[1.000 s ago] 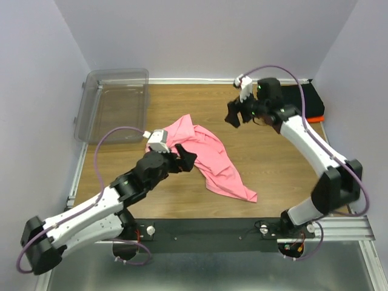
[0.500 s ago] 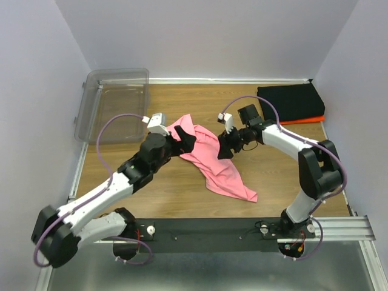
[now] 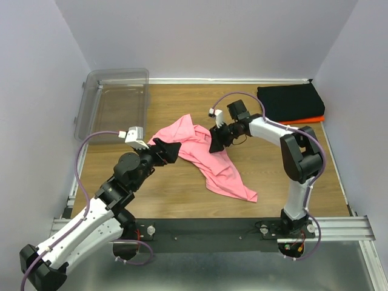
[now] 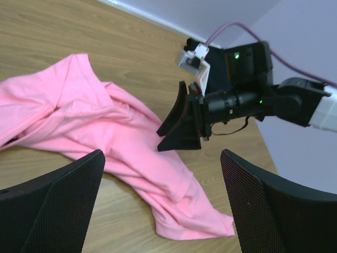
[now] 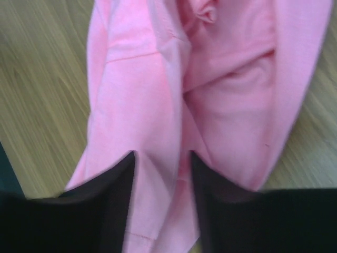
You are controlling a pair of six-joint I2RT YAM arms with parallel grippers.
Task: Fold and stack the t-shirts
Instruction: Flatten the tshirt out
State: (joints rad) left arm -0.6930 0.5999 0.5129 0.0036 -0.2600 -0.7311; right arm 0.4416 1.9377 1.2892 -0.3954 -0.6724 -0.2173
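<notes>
left pincer (image 3: 171, 151) spread wide, right pincer (image 3: 215, 144) tilted down, jaws partly parted

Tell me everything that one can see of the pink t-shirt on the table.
The pink t-shirt is plain salmon, soft cloth with stitched hems. It lies crumpled and unfolded near the middle of the wooden table, stretched slantwise from far left to near right. The right gripper straddles a raised fold at its far edge, jaws apart. The open left gripper is held well above the shirt.

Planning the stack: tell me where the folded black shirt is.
Top view: the black shirt lies in the far right corner of the table, on top of the orange shirt.
</notes>
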